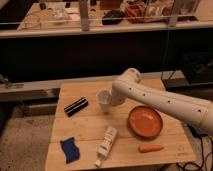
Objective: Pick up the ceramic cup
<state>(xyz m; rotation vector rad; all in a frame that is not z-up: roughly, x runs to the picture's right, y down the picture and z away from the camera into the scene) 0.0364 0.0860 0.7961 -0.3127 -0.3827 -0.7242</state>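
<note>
The cup [104, 99] is small, whitish and smooth, with a wide round rim that narrows to a smaller base, and no handle shows. It sits near the middle of the table [85, 131], toward the back, and appears tilted a little. Right against its right side is the end of the white arm [165, 100], where the pincer [113, 100] must be; the arm's rounded wrist hides it, so I cannot tell how it stands or whether it grips the cup.

The arm is a thick, glossy white tube with a row of small dark dots along its side, bending at a rounded elbow above the cup and running off to the right.

Left of the cup lies a flat black bar [76, 106], oblong, set on a slant. To the right of the cup, partly under the arm, is an orange plate [145, 121], round and shallow with a darker rim. In front of the cup lies a white tube [106, 144], narrowing to a cap at its near end; it has markings too faint to read. A blue cloth [69, 150], soft and crumpled, lies at the front left. A slim orange carrot [151, 148] lies at the front right, just before the plate.

The table is pale wood in planks, with visible grain.
</note>
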